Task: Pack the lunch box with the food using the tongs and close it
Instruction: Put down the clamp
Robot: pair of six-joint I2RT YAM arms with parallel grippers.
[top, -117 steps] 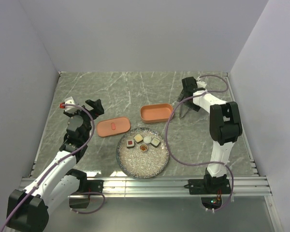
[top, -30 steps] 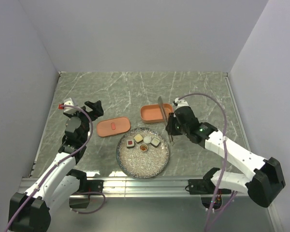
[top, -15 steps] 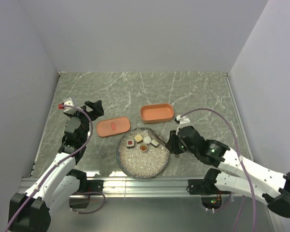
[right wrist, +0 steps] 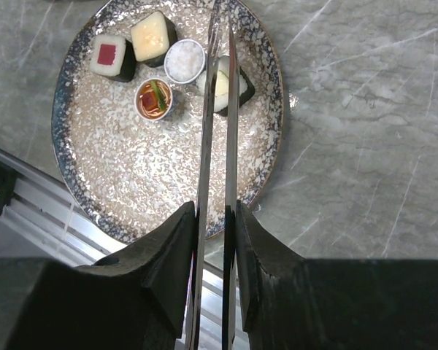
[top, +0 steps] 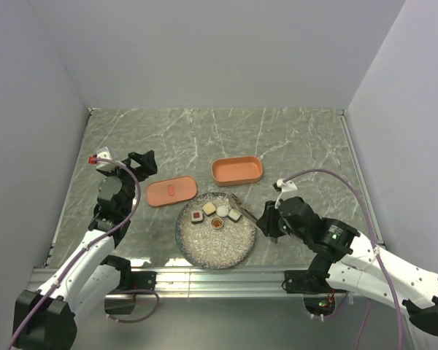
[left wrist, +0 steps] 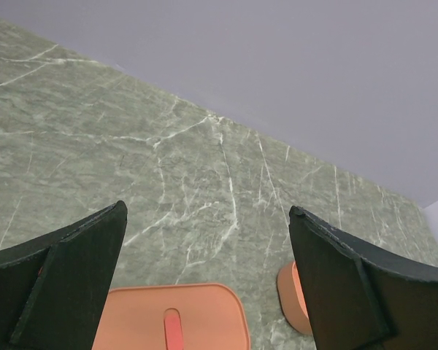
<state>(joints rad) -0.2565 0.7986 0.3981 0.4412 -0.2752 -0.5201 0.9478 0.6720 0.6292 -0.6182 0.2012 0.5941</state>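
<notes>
The salmon lunch box [top: 237, 170] stands open behind the speckled plate [top: 219, 251], and its flat lid [top: 171, 192] lies to the left. Several food pieces sit on the plate's far half, among them a red-topped one [right wrist: 111, 57], a cream one [right wrist: 153, 33] and a white one [right wrist: 184, 60]. My right gripper [right wrist: 215, 219] is shut on the metal tongs [right wrist: 207, 131], whose arms reach over the plate's right side. Their tips reach past a cream, dark-rimmed piece [right wrist: 242, 86]. My left gripper [left wrist: 206, 215] hangs open above the lid [left wrist: 175, 317], holding nothing.
The plate [right wrist: 153, 168] lies close to the table's near edge, with the aluminium rail [top: 219, 277] just beyond it. The lunch box's end [left wrist: 296, 295] shows beside my left gripper's right finger. Grey walls enclose the marble table on three sides.
My right arm has swung up with the tongs, from beside the lunch box to the plate's right edge. The left arm has stayed still.
</notes>
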